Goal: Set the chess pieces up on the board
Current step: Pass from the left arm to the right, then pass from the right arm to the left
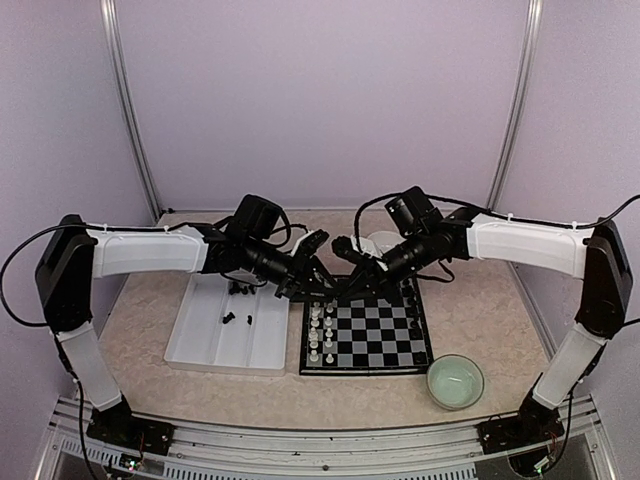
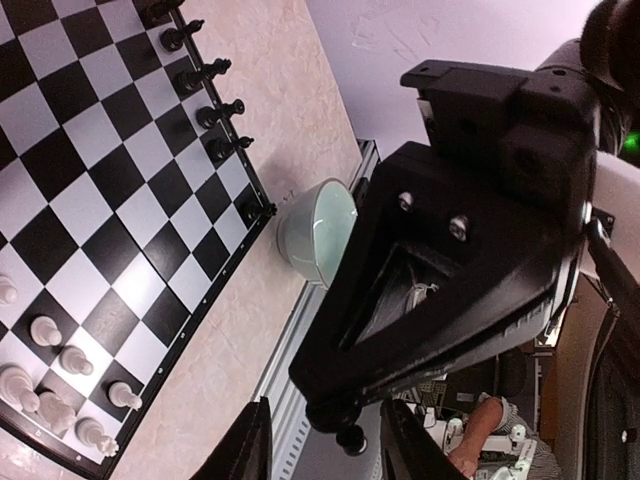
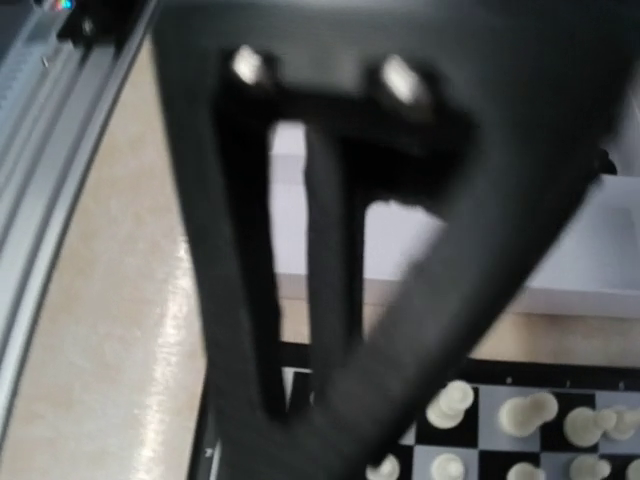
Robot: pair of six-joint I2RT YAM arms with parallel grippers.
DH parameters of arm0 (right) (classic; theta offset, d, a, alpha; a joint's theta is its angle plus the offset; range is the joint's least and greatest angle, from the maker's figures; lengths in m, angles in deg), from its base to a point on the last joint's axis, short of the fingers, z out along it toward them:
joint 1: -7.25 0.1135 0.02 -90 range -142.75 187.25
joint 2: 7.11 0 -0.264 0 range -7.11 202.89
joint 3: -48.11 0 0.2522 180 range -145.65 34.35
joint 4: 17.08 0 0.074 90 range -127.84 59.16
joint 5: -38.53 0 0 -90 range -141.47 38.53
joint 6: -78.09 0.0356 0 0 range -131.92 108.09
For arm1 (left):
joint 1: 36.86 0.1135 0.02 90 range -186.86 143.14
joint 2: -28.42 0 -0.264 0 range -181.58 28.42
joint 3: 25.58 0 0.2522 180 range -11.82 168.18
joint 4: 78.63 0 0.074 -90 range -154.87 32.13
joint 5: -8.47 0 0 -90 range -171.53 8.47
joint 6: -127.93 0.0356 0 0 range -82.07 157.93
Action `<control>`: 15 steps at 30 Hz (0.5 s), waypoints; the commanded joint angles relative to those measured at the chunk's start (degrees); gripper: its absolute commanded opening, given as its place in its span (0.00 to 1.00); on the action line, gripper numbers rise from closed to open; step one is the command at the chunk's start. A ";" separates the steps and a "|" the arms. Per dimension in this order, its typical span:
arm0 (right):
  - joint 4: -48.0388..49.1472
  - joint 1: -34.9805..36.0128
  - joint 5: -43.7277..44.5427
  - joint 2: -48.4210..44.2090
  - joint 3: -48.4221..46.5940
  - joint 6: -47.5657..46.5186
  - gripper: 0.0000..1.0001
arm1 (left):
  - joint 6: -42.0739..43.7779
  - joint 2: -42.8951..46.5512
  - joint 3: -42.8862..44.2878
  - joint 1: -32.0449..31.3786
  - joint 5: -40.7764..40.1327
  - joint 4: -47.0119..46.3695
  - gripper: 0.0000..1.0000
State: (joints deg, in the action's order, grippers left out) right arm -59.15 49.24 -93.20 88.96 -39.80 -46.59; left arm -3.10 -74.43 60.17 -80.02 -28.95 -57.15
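Now the right hand (image 2: 335,415) — clamped on a piece (image 2: 351,438) — sits between the left hand's (image 2: 328,452) parted fingers (image 2: 248,445), over the board (image 2: 100,200).

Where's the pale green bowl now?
In the top view, the pale green round bowl sits off the black-and-white checkered chessboard's near right corner.

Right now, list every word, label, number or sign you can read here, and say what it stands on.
None readable in any view.
The board: tiny pale marks along its black border, too small and blurred to read.
The tray and the bowl: no lettering shows.
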 commanded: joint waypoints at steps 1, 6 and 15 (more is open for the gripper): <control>-0.76 -5.02 -10.24 -0.13 1.80 5.65 0.00 | 2.61 3.57 1.64 1.56 -4.89 1.14 0.41; -2.54 -10.43 -19.11 2.45 4.34 11.16 0.00 | 8.86 8.20 1.82 0.72 -16.88 5.41 0.41; -2.43 -13.69 -28.07 6.35 3.55 18.28 0.00 | 31.28 11.05 5.94 -16.05 -56.81 7.68 0.42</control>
State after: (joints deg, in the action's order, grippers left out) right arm -60.97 35.93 -114.89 94.55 -35.87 -32.10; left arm 16.65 -64.25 63.27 -90.27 -67.57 -50.20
